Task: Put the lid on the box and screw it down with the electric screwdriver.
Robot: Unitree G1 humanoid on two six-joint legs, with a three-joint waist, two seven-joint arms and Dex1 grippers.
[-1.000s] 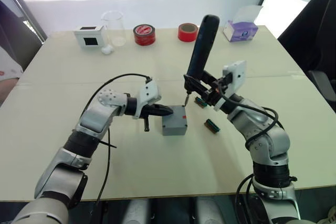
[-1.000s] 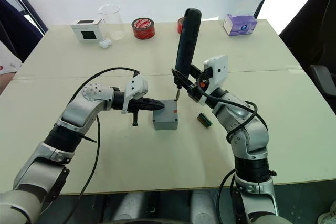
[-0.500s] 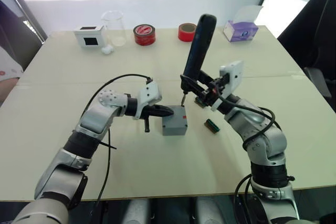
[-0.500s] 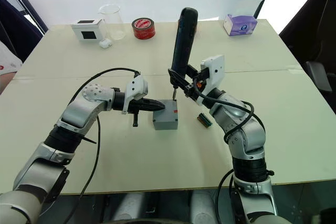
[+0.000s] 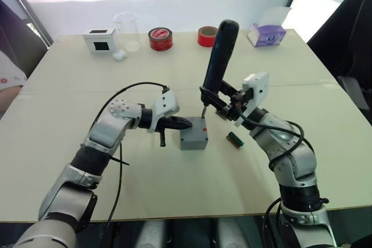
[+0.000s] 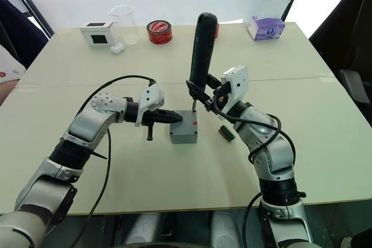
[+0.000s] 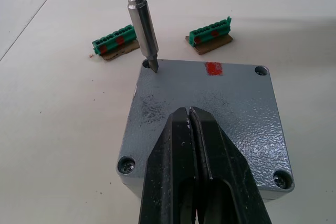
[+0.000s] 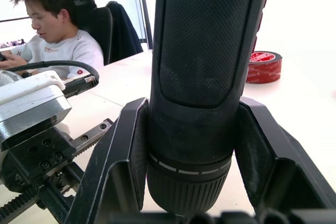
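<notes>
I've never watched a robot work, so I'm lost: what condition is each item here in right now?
lid: seated on the box, left claw pressing on it
box: closed, upright on the table
electric screwdriver: near upright, bit tip at a corner hole
left claw: shut, tips resting on the lid
right claw: clamped around the screwdriver
beaker: upright, looks empty
tissue box: open, tissue sticking up

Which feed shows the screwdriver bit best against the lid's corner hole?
The left wrist view: the bit is close up, its tip at the lid's corner hole. The eye views show it small; the right wrist view shows the electric screwdriver's body.
</notes>
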